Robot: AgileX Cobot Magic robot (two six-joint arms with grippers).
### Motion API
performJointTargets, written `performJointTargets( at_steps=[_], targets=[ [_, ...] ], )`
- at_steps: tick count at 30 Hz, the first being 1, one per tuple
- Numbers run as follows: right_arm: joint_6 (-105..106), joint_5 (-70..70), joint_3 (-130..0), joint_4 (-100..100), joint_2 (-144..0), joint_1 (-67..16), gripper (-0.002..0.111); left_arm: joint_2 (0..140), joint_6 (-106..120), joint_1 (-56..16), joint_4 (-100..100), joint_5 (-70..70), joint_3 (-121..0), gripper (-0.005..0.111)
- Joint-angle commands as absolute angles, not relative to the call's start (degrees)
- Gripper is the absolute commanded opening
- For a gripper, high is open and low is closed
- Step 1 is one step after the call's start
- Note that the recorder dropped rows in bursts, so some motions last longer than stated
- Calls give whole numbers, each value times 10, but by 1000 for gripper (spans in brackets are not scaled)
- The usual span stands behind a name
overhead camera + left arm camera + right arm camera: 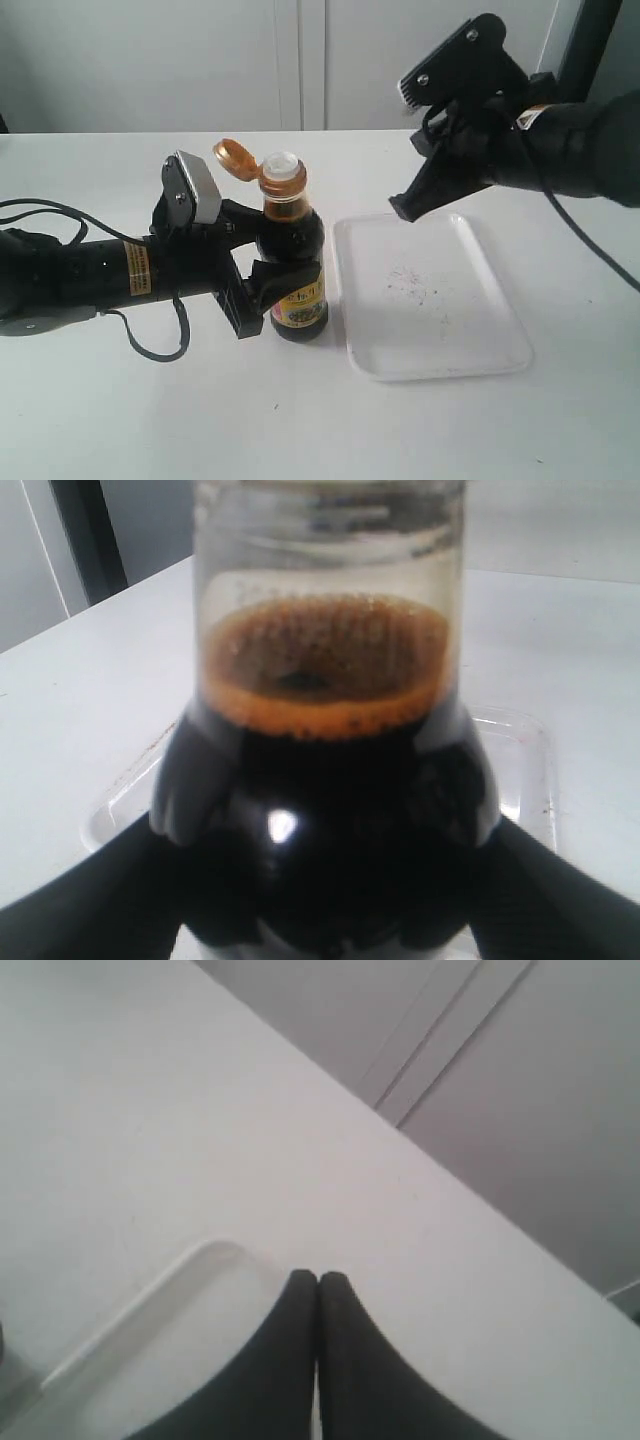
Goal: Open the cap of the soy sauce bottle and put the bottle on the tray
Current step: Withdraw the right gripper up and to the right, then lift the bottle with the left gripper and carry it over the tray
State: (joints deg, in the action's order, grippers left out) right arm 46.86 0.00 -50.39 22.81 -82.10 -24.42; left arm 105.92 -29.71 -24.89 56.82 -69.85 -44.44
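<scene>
The soy sauce bottle (297, 265) stands upright on the table just left of the tray (430, 298), its dark liquid filling the left wrist view (325, 780). Its amber cap (235, 158) is flipped open and hangs back to the left, leaving the white spout (282, 167) bare. My left gripper (262, 260) is shut on the bottle's body, one finger (80, 900) on each side. My right gripper (402, 210) hovers above the tray's far left corner, fingertips pressed together and holding nothing (318, 1278). The tray's rim (150, 1295) shows under it.
The white table (150, 400) stretches all round. A black cable (60, 215) loops from the left arm at the left edge. A pale wall with cabinet doors (300, 60) stands behind the table's far edge.
</scene>
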Motion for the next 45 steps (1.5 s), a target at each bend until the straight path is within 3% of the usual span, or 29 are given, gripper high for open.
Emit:
performJointTargets(
  at_steps=[1,6,8,12,24,45],
  targets=[
    [520,197,-546,220,-816,-210,0,1057,-297,-253,570,-700,-444,0],
    [504,428,-597,160,-831,-210,0,1057,-297,-253,570,-700,-444,0],
    [407,480,-603,52,-849,-210,0,1057,-297,-253,570,-700,-444,0],
    [211,479,-605,-62,-864,-200,0,1057,-297,-253,570,-700,-444,0],
    [163,426,-605,72,-865,-42,0,1057,-302,-253,570,-700,-444,0],
    [182,372,-605,122,-865,-39,0,1018,-346,-253,573,-700,-445,0]
  ],
)
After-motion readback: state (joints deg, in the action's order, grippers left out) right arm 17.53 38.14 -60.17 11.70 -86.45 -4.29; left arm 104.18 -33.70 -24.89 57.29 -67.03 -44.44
